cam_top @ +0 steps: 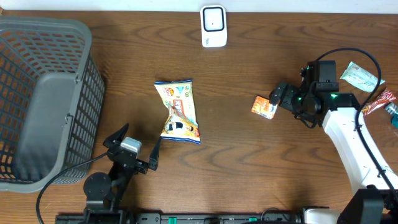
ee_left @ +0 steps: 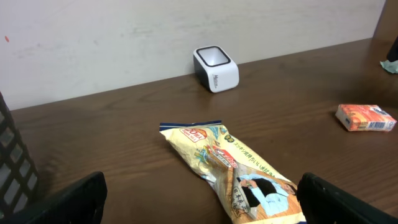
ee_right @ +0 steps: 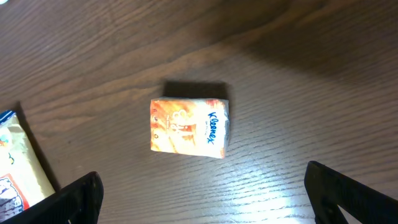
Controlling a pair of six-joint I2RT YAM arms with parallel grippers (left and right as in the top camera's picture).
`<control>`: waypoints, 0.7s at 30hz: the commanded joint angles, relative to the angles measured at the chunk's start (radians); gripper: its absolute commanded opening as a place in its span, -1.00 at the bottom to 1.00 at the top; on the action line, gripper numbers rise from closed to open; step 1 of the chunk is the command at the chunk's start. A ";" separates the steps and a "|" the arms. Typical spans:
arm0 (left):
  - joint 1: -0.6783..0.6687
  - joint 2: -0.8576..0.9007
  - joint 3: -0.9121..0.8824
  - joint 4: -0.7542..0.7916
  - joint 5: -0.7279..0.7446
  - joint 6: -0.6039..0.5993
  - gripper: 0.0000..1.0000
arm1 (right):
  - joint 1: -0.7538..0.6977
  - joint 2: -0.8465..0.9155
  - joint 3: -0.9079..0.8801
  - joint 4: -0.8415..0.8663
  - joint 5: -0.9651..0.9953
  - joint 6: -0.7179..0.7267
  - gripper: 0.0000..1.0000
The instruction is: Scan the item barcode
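The left arm sits low at the near edge of the overhead view. The left gripper points forward, jaws spread wide and empty. The right arm reaches in from the right side. The right gripper points left, jaws wide apart, gripping nothing.

— How does the light fall?
— Evenly and fairly brightly, from above. The overhead view is sharp, and the wood surface shows no harsh glare.
— And the wrist views?
— The tissue pack casts a short shadow along its far side, with a pale sheen near the picture's lower edge. The fingers of the left pincer look dark and blurred.
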 commanded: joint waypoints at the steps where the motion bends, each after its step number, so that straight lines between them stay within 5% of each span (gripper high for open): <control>1: 0.006 -0.001 -0.029 -0.015 0.020 -0.001 0.96 | 0.005 -0.002 0.012 -0.002 0.049 -0.007 0.99; 14: 0.006 -0.001 -0.029 -0.015 0.020 -0.001 0.96 | 0.004 0.073 -0.079 0.114 0.080 -0.106 0.98; 21: 0.006 -0.001 -0.029 -0.015 0.020 -0.001 0.96 | 0.003 0.184 -0.103 0.177 0.053 -0.109 0.51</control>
